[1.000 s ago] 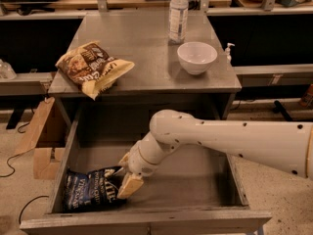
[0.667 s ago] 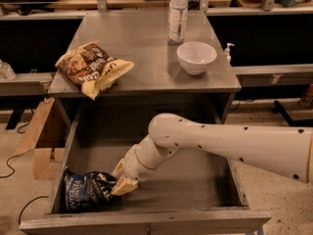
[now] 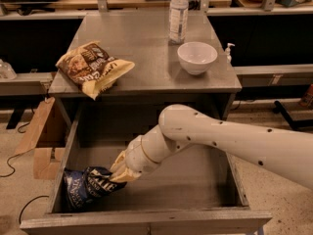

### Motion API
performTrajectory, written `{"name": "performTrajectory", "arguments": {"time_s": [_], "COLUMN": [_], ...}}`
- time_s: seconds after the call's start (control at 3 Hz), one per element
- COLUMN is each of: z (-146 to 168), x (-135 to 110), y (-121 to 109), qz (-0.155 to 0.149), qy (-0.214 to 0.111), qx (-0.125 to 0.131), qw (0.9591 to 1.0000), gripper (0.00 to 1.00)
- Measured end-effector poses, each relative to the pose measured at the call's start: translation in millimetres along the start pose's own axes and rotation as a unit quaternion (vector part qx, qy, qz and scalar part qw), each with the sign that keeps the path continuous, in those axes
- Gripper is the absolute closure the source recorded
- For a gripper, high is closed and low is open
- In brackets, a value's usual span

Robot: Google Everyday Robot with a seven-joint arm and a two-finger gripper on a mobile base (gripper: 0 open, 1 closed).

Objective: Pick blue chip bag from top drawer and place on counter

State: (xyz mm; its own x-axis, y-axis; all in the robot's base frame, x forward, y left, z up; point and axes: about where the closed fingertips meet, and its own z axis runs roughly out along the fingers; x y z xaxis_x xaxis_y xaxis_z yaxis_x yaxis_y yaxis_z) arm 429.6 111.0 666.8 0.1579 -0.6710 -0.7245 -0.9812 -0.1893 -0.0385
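The blue chip bag (image 3: 85, 187) lies crumpled in the front left corner of the open top drawer (image 3: 146, 220). My gripper (image 3: 119, 175) reaches down into the drawer on the white arm from the right. Its fingers are shut on the bag's right end, which is bunched up between them. The rest of the bag rests against the drawer's left wall and floor. The grey counter (image 3: 142, 48) lies just behind and above the drawer.
A brown-and-yellow snack bag (image 3: 93, 67) hangs over the counter's front left edge. A white bowl (image 3: 197, 58) and a clear water bottle (image 3: 178, 13) stand on its right half. A cardboard box (image 3: 41, 141) leans left of the drawer.
My gripper has moved slightly up and closed on the bag's right end. The bag is now bunched up in the drawer's left corner.
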Motion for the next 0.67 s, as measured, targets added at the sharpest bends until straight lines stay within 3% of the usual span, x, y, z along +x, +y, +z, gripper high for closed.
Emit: {"name": "performTrajectory", "arguments": {"time_s": [0.33, 0.67], "z": [-58.0, -145.4], "x": [-7.5, -30.1], "y": [-26.4, -57.8], "qz": [0.0, -0.004], "qy": [0.025, 0.072], "qx": [0.041, 0.1], "qw": [0.9988, 0.9924], "gripper": [1.0, 1.0]}}
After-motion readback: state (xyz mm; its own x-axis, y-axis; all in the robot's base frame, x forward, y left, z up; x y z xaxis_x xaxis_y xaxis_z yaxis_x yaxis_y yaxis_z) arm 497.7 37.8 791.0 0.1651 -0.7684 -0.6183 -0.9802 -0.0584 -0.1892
